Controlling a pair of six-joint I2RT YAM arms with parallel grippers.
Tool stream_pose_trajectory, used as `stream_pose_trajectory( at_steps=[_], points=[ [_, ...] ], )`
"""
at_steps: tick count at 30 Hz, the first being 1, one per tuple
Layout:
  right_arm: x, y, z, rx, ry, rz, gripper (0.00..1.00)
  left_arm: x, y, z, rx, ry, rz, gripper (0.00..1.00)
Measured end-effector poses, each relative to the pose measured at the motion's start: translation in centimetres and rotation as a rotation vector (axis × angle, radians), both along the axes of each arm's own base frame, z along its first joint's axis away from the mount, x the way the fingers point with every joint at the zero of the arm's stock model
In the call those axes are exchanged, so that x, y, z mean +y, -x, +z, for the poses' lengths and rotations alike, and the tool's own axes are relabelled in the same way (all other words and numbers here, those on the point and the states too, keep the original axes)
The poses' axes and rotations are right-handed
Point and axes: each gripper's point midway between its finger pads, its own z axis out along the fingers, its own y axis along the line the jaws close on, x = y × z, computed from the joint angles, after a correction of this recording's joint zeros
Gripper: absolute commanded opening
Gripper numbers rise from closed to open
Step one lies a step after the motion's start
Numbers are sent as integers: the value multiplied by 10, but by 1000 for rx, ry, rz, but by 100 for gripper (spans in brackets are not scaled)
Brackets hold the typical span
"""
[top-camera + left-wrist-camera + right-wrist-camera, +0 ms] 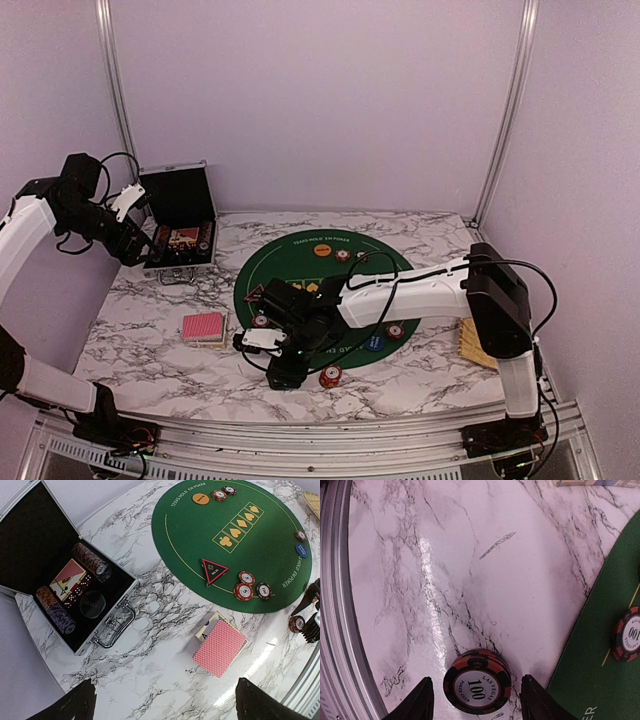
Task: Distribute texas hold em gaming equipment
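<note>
Right claw [477,680]: parted, astride the 100 chip [477,687]; apparently clear of it.
100 chip: on the bench [420,580], just off the green mat [600,630]; likely a player's share.
Left claw [166,682]: wide, empty, idle.

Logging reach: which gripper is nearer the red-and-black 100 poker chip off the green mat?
Right gripper: straddling the red-and-black chip. Left gripper hangs far off, near the black hard case.
</note>
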Motion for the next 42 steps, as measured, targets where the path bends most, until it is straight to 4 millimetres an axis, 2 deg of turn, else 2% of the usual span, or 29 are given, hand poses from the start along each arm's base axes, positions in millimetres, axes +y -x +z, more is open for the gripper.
stream_pose_trajectory(
  at_steps=[11,15,22,30,34,38,42],
  points=[
    [-1,1,-5,5,9,2,56,0,3,4,-12,-1,1,99],
    [-1,1,-6,5,11,2,48,0,3,4,-12,-1,1,99],
    [-1,1,-5,6,10,0,26,0,3,4,-12,-2,1,99],
    [-1,-1,-4,-3,10,1,9,0,3,4,-12,-2,1,99],
    [-2,-5,5,-26,4,-16,7,0,3,4,-12,-2,0,99],
    [-5,-11,29,-50,-40,-47,6,0,3,4,-13,-4,-2,99],
    [-19,-19,47,-54,-78,-100,6,0,3,4,-15,-7,-8,99]
  ],
)
